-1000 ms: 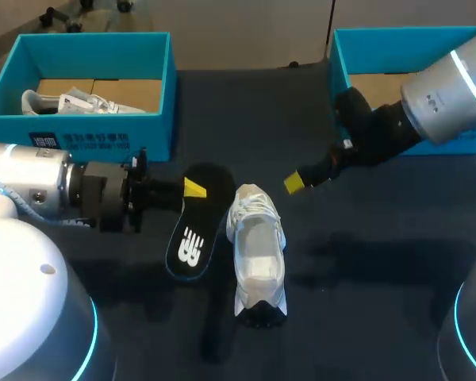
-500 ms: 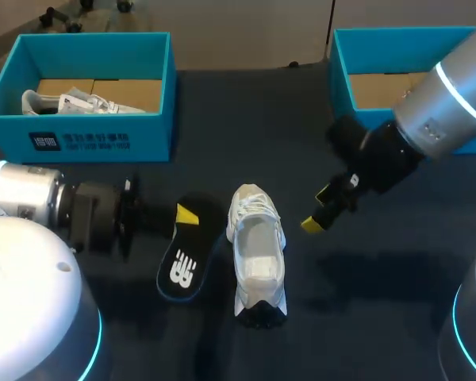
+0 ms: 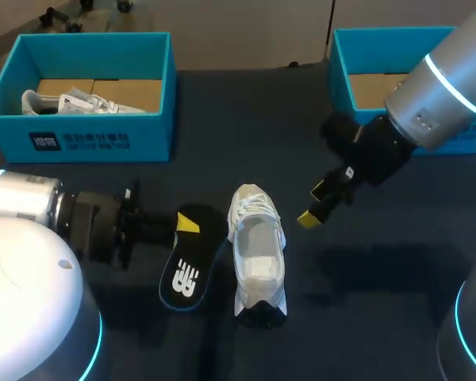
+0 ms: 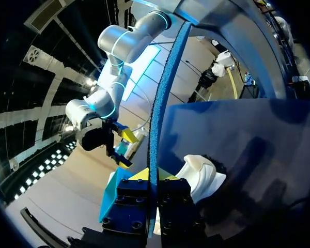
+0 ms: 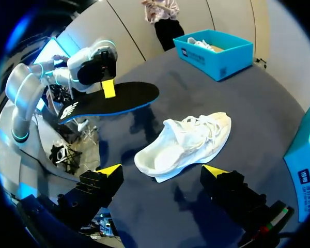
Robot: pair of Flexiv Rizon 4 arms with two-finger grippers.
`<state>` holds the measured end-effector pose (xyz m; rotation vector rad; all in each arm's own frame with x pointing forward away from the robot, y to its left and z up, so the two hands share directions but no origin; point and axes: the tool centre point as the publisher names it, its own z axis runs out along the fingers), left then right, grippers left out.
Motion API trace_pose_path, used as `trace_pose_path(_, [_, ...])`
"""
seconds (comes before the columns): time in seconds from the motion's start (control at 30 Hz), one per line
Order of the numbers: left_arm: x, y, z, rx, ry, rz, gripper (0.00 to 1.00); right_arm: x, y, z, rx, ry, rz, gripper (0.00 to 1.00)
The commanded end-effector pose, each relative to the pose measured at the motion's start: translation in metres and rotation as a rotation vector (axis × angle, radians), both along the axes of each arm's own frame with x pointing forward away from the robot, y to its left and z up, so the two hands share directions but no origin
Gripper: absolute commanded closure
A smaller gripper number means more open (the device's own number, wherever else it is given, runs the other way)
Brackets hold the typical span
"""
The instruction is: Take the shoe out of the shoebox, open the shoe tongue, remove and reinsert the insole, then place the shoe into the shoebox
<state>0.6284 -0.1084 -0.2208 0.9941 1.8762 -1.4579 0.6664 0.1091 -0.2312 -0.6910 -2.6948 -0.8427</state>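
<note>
The left gripper (image 3: 186, 225), fingers clamped on the black insole (image 3: 187, 268), had drawn it back beside the white shoe (image 3: 256, 254). The right gripper (image 3: 312, 205), fingers apart, had dropped lower.

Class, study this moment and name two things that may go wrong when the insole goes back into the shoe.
The left tool grips the insole near one end only, so it may twist or slip. The shoe lies loose on the table, the open right tool apart from it, so a push may shove it away.
</note>
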Motion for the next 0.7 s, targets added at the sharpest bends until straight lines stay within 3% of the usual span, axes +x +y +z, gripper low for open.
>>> trace_pose_path(0.03, [-0.009,-0.007,-0.003,0.014,0.069,0.046,1.0,-0.003,-0.003,-0.013,-0.083,-0.08,0.037,0.0])
trace_pose_path(0.1, [-0.014,-0.01,-0.005,0.03,0.105,0.06,1.0,-0.005,-0.007,-0.021,-0.099,-0.13,0.071,0.0])
trace_pose_path(0.3, [-0.032,-0.016,-0.008,0.036,0.17,0.066,1.0,-0.01,-0.009,-0.041,-0.163,-0.174,0.119,0.0])
trace_pose_path(0.7, [-0.062,-0.03,-0.017,-0.008,0.276,0.033,1.0,-0.031,-0.012,-0.062,-0.19,-0.271,0.171,0.0])
